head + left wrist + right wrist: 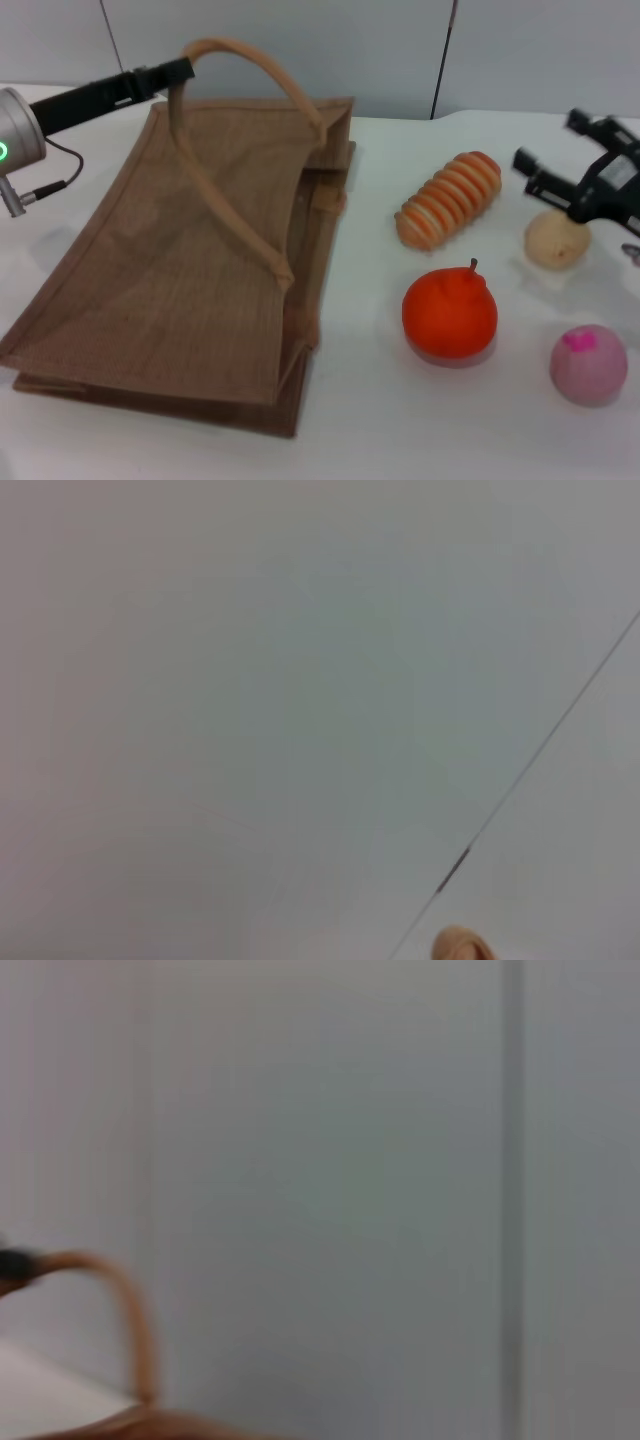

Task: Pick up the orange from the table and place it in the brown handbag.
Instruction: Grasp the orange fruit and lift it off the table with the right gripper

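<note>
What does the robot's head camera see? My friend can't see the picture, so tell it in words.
An orange sits on a white table beside a big brown handbag, whose handle the left gripper holds up. The right gripper hovers open over a beige fruit, near a striped loaf and a pink ball.

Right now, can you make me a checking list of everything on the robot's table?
Surface: white table, bare between items.
Job's things: orange on the table, right of the brown handbag; bag lies flat, one handle raised.
Clutter: ribbed loaf, beige fruit, pink ball.
Grippers: left gripper at the raised handle's top, jaws shut on it; right gripper above the beige fruit, jaws open.
Cables: black wire by the left arm.
Surroundings: plain wall.
</note>
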Motion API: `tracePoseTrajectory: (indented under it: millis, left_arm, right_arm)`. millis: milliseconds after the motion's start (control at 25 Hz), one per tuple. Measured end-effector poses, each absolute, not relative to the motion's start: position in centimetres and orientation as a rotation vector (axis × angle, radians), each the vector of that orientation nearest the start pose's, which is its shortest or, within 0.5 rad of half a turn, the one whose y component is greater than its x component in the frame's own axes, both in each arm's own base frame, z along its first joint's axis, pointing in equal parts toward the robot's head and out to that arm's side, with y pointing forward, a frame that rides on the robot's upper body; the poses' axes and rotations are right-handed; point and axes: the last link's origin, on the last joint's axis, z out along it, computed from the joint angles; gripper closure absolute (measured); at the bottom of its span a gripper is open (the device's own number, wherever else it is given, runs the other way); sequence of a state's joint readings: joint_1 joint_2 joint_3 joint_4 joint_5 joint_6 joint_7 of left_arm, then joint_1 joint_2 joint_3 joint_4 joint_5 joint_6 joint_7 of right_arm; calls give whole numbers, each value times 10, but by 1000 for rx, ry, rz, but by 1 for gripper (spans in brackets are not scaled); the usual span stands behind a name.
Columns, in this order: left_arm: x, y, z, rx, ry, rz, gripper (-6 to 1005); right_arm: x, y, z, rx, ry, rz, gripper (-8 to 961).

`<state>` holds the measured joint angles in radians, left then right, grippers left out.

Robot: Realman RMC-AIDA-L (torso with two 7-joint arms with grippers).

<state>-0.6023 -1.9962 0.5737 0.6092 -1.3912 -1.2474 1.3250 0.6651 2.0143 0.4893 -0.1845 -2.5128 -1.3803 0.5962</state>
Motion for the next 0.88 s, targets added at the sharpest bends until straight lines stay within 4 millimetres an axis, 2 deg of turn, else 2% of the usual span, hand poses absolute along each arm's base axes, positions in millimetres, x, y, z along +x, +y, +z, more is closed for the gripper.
tracePoseTrajectory:
  millis: [40, 240, 480, 880]
  left_arm:
    - [-269, 405, 74, -2088, -1145, -1017, 873]
    - [-272, 398, 81, -2031, -1104, -1113, 874]
    - [-273, 395, 83, -2029, -1097, -1129, 875]
    - [-272, 396, 83, -2031, -1096, -1130, 875]
  right_arm:
    - [286, 360, 0, -2242, 306, 775, 73]
    - [279, 356, -10, -2394, 262, 738, 73]
    - [266, 357, -25, -2625, 268, 651, 73]
    - [265, 357, -27, -2762, 314, 537, 74]
